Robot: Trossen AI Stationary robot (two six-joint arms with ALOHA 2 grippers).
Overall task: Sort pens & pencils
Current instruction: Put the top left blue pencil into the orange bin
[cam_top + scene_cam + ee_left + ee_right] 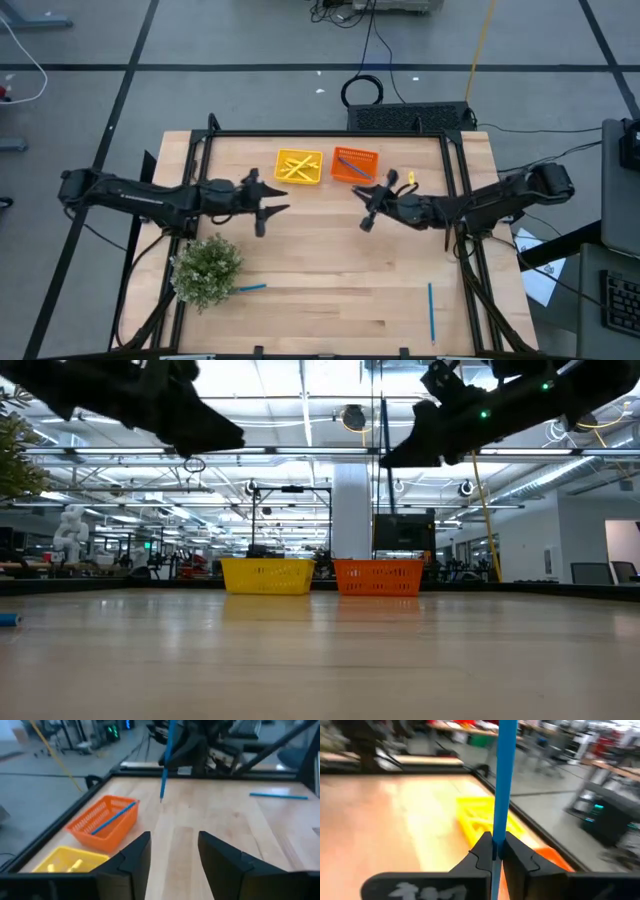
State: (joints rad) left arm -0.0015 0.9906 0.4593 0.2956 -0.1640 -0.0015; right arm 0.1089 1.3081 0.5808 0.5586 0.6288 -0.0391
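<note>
The right gripper [495, 852] is pinching a blue pen [504, 775] between closed fingers, holding it upright well above the wooden table [330, 270] — in the left wrist view it is hanging point-down in mid-air. High like this, the stick is clearing both tray walls, which probably explains the grip. In the overhead view this gripper is hovering just in front of the orange tray [356, 165], where one blue pen [114, 817] is already lying slantwise; the likely step is carrying the held one over that rim.

The left gripper [268, 205] is hanging in front of the yellow tray [298, 166] with its fingers spread and nothing between them. That tray is holding yellow pencils [295, 167].

Two blue sticks are still waiting on the table: one [431, 311] near the right front edge, another [251, 288] lying just beside the bushy green plant [207, 268], its end touching the foliage or tucked under it — I cannot tell which.

The middle of the table is offering open room for both arms. The trays are sitting side by side near the far edge, so the two grippers are working close together there, and the plant is crowding any reach for the pen beside it.
</note>
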